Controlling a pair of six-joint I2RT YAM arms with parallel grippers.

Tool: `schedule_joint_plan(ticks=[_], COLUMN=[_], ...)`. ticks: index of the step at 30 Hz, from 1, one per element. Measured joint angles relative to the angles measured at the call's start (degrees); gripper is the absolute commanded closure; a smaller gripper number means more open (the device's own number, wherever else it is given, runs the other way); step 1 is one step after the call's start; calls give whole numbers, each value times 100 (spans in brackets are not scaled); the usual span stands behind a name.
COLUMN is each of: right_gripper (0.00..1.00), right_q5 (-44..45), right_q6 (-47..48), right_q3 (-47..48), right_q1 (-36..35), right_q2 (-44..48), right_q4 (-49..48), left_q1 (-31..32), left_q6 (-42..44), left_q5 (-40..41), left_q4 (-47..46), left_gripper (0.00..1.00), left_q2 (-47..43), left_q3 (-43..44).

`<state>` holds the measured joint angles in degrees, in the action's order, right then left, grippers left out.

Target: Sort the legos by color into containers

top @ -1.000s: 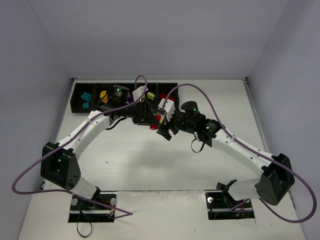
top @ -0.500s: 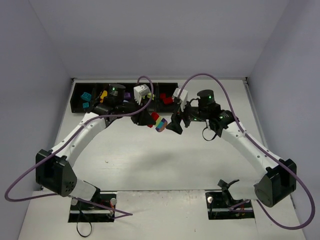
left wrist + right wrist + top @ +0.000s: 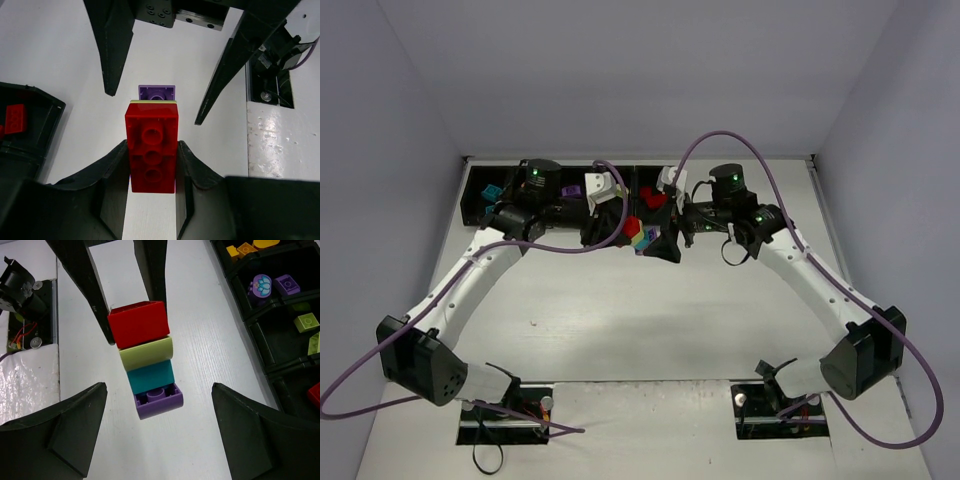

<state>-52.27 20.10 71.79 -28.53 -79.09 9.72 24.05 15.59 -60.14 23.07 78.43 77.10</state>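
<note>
My left gripper (image 3: 152,150) is clamped on the red brick (image 3: 137,322) at the end of a stack (image 3: 148,362), near the bins (image 3: 472,200). Its own camera hides the teal brick. My right gripper (image 3: 159,390) gapes wide, flanking the purple end.

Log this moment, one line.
left claw: shut on brick stack | right claw: open, astride stack, no contact | stack: four colors joined
</note>
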Motion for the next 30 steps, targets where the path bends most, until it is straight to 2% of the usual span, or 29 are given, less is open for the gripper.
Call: schedule_joint_plan(ticks=[8,19,23,24,26,27,30], right_gripper=[27,36,55,71,88,99,100], right_q5=[-319,-595,-658,-688,-750,-754,-756], right_q6=[149,238,247,232,229,232,208], right_q3=[186,317,363,365,365,365,363], right_q1=[0,-44,-66,-83,-105,-114,-114], right_q2=[-197,-350,-361,-365,-372,-372,-372], right_q4=[140,251,273,291,337,339,337], left_q1=[13,155,184,181,170,170,175], left_q6=[479,570,575,577,575,573,562], left_q5=[-483,-715,-697,-673,-634,-638,-601], left_q4=[413,459,448,439,417,435,380], left_gripper=[100,100,100,100,100,100,100], left_q2=[216,363,431,433,433,433,433], left_q3=[275,295,295,295,299,297,297])
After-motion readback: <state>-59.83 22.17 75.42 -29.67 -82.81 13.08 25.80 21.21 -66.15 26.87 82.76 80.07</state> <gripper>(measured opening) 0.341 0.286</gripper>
